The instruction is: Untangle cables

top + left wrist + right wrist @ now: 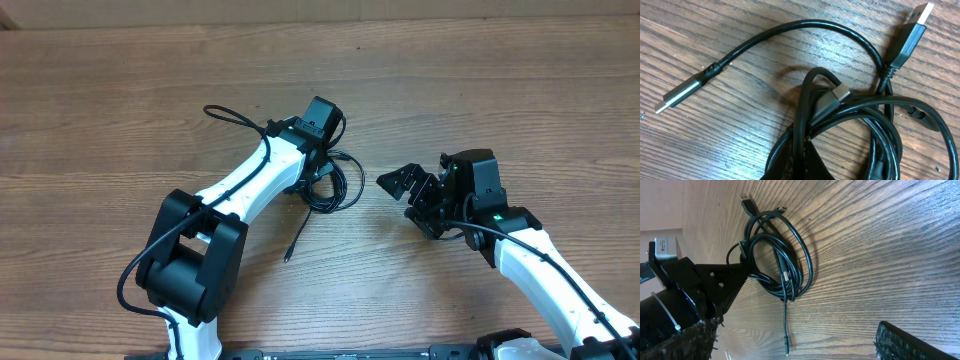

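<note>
The cables [338, 186] lie as one tangled black coil on the wooden table, with a loose plug end [289, 252] trailing toward the front. My left gripper [316, 178] is at the coil's left side, shut on a couple of its strands. In the left wrist view the pads [790, 160] pinch strands of the cables [875, 107], and a flat metal plug [918, 19] and a slim plug [679, 95] lie free. My right gripper [408, 197] stands open to the right of the coil, apart from it. The right wrist view shows the cables [802, 265] ahead of its gripper [797, 347].
The left arm's own thicker black wire [232, 116] loops over the table behind the arm. The left gripper's black body [720, 282] shows beside the coil in the right wrist view. Bare wooden table [480, 90] surrounds the coil.
</note>
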`<state>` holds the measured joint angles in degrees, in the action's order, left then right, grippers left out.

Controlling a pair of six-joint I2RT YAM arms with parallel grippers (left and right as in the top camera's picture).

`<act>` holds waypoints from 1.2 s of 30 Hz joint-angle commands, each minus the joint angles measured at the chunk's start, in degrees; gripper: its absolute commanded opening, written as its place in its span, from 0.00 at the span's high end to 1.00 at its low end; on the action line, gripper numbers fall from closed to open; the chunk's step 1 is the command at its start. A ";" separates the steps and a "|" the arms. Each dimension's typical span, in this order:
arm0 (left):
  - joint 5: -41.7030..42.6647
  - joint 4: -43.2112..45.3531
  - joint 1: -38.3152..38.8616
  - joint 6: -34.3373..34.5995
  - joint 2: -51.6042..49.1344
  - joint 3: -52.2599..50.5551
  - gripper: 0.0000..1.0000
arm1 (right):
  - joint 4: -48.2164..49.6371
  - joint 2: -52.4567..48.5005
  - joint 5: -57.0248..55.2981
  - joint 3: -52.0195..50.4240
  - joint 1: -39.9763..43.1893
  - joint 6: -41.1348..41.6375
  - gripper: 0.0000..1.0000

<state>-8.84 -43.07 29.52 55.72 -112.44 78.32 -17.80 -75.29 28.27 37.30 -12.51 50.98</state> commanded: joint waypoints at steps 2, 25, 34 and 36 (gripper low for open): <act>-0.11 -1.88 -0.72 5.57 0.48 -0.26 0.96 | 0.13 0.04 -0.11 1.40 -0.39 0.02 0.00; 6.51 -11.58 -1.86 33.46 15.78 1.55 0.96 | 0.15 0.04 13.90 1.40 -0.79 3.13 0.04; 8.33 -11.67 -1.86 34.05 17.05 1.57 0.96 | 4.09 0.02 13.75 1.40 -8.48 9.29 0.11; 8.31 -11.58 -1.86 31.98 17.05 1.57 0.96 | 5.68 0.02 12.63 1.40 -10.73 9.46 0.20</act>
<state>-1.04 -54.70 27.86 89.19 -97.60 78.52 -13.67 -75.31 41.12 37.34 -20.64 59.37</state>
